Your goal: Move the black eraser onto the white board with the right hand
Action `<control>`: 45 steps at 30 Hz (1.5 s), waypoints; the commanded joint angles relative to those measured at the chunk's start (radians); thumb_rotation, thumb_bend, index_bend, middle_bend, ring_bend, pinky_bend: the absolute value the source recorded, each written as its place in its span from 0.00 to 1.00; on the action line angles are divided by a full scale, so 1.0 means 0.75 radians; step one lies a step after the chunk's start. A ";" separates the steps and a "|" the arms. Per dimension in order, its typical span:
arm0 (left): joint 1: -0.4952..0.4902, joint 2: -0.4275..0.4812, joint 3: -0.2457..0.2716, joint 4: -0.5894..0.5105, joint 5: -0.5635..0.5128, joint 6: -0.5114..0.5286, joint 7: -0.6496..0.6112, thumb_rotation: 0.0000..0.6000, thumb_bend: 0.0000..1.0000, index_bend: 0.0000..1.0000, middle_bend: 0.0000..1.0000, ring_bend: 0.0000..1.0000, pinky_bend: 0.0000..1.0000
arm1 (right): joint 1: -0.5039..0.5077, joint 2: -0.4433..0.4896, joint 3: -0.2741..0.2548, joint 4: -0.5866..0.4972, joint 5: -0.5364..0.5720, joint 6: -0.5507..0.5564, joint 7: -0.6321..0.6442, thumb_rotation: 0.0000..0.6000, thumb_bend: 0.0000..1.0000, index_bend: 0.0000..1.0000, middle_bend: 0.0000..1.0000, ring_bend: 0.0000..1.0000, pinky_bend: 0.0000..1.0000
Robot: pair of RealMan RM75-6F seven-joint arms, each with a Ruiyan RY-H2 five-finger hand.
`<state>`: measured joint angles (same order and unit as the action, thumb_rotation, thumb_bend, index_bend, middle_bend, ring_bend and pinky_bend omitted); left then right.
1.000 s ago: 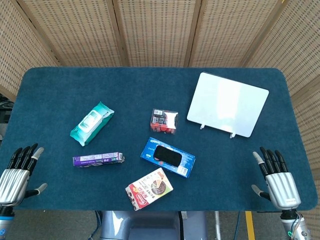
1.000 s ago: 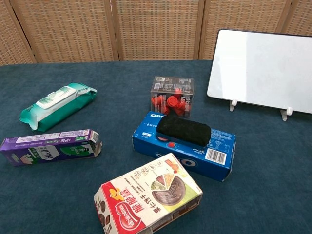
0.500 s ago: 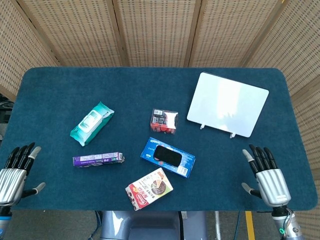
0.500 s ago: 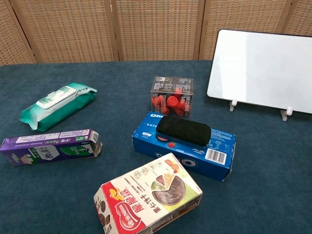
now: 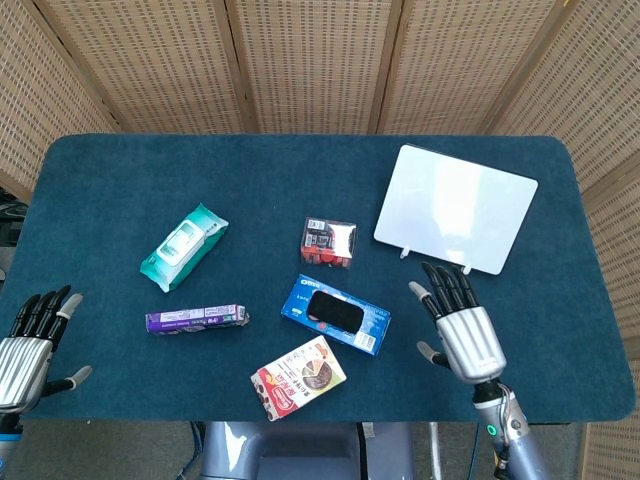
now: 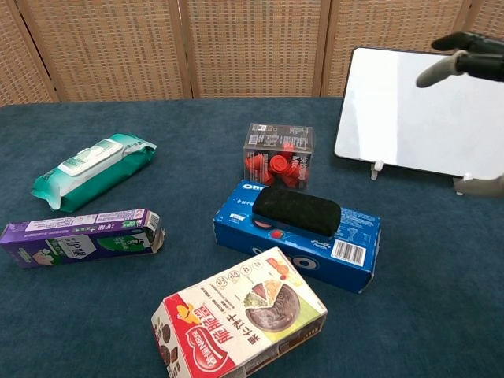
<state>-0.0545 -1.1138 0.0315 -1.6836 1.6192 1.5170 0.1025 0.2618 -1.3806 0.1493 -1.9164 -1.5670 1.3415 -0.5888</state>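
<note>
The black eraser [image 5: 335,310] [image 6: 296,210] lies on top of a blue Oreo box [image 5: 336,314] [image 6: 297,234] near the table's middle. The white board [image 5: 456,207] [image 6: 425,114] stands tilted on small feet at the back right. My right hand [image 5: 462,328] hovers open with fingers spread, right of the eraser and just in front of the board; only its fingertips [image 6: 465,55] show at the chest view's right edge. My left hand [image 5: 28,345] is open at the table's front left corner, holding nothing.
A green wipes pack [image 5: 183,245], a purple box [image 5: 196,319], a clear box of red pieces [image 5: 328,241] and a red-and-white snack box [image 5: 298,377] lie on the blue table [image 5: 120,190]. A wicker screen stands behind.
My right hand has moved left and forward from the table's front right corner toward the eraser, entering the chest view. The left hand has barely moved.
</note>
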 commanded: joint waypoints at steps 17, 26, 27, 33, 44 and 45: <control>-0.015 0.011 0.008 0.009 0.002 -0.031 -0.058 1.00 0.13 0.00 0.00 0.00 0.00 | 0.260 -0.511 0.190 -0.039 0.576 0.044 -0.696 1.00 0.13 0.27 0.00 0.00 0.00; -0.029 0.008 0.013 0.020 0.001 -0.060 -0.078 1.00 0.13 0.00 0.00 0.00 0.00 | 0.356 -0.689 0.283 -0.040 0.809 0.209 -0.948 1.00 0.13 0.28 0.00 0.00 0.00; -0.031 0.008 0.014 0.020 0.001 -0.062 -0.078 1.00 0.13 0.00 0.00 0.00 0.00 | 0.369 -0.709 0.299 -0.048 0.840 0.228 -0.973 1.00 0.13 0.28 0.00 0.00 0.00; -0.029 0.008 0.015 0.020 0.004 -0.056 -0.082 1.00 0.13 0.00 0.00 0.00 0.00 | 0.438 -0.788 0.378 -0.091 0.986 0.353 -1.093 1.00 0.13 0.28 0.00 0.00 0.00; -0.032 0.010 0.016 0.022 0.004 -0.056 -0.098 1.00 0.13 0.00 0.00 0.00 0.00 | 0.511 -0.844 0.365 -0.078 1.065 0.454 -1.099 1.00 0.13 0.28 0.00 0.00 0.00; -0.031 0.011 0.015 0.023 0.004 -0.053 -0.102 1.00 0.13 0.00 0.00 0.00 0.00 | 0.519 -0.857 0.361 -0.066 1.071 0.458 -1.096 1.00 0.13 0.28 0.00 0.00 0.00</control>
<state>-0.0781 -1.1061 0.0430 -1.6664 1.6223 1.4762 0.0272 0.6417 -2.0104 0.4253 -1.9774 -0.7707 1.6796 -1.4155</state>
